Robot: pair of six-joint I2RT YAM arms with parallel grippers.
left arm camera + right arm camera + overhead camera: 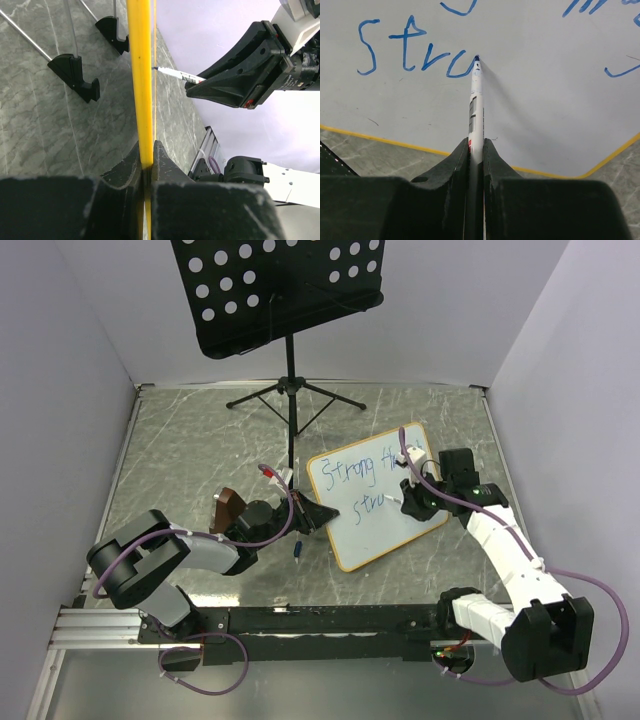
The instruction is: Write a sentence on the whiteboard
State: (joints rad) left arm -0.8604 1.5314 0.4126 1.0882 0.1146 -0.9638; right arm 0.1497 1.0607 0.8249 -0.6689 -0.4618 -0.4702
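Whiteboard (372, 530): right of centre on the bench (190, 440), turned askew to the bench edges, tan-orange frame all round. It does not lie flat.

Sentence (350, 472): blue ink, two lines. Top line starts "Strong", then a second word partly hidden behind the right arm. The lower line reads "stru" so far (410, 47).

Marker (476, 100): white barrel, blue tip touching the board face at the end of the "u". In the left wrist view it (177, 76) points at the board's edge.

Right fingers (462, 155): closed on the marker barrel, one on each side, above the board's near frame. From above they (410, 506) sit over the board's lower right part.

Left fingers (135, 160): clamped tight on the board's frame (141, 75), seen edge-on as a yellow strip. From above they (318, 512) grip the board's left edge.

Surroundings: small blue item (298, 552) on the bench just near the board's lower left corner. Black perforated music stand (275, 285) at the far side, its tripod feet (75, 75) on the grey marbled bench, apart from the board.
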